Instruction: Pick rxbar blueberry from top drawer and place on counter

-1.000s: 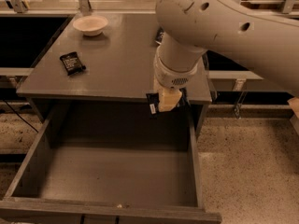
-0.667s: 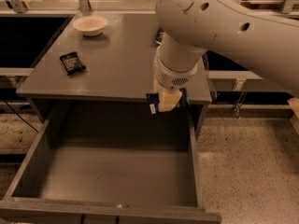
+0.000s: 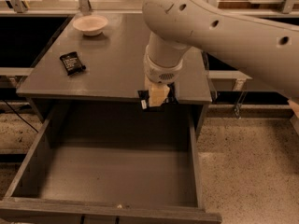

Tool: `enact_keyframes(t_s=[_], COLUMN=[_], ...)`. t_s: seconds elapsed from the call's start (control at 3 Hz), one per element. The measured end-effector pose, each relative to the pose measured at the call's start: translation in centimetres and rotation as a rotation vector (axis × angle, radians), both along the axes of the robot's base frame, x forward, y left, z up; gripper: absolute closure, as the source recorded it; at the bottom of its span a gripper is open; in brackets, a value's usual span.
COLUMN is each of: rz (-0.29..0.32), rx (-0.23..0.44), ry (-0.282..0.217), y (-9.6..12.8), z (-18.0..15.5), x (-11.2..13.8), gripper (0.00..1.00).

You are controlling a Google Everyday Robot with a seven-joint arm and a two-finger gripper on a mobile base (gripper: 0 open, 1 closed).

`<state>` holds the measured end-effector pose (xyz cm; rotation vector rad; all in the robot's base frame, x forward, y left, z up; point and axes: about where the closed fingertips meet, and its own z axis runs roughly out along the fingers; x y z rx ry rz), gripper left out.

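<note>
Now the claw (image 3: pixel 158 99) has shifted slightly toward 9 o'clock; it pinches a flat black bar (image 3: pixel 143 98) at the 6 o'clock edge of the grey surface (image 3: pixel 117 69).

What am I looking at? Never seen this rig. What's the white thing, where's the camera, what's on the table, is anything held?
The white thing is a robot arm. There is one camera, looking down from the front; where it is mounted isn't known. The end effector, a two-finger clamp at the arm's tip, hangs at the front edge of the grey counter, above the open drawer, whose floor looks bare. It seems shut on a dark flat bar with white print. On the counter lie a black packet at the left and a pale bowl at the back.
</note>
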<state>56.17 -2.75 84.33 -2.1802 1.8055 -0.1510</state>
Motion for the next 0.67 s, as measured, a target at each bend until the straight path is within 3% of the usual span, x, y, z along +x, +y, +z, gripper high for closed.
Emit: enact_keyframes(t_s=[0.67], rz=[0.075], rx=[-0.022], ry=[0.008], y=[2.9], z=[-0.8], x=[3.2], gripper=[1.0])
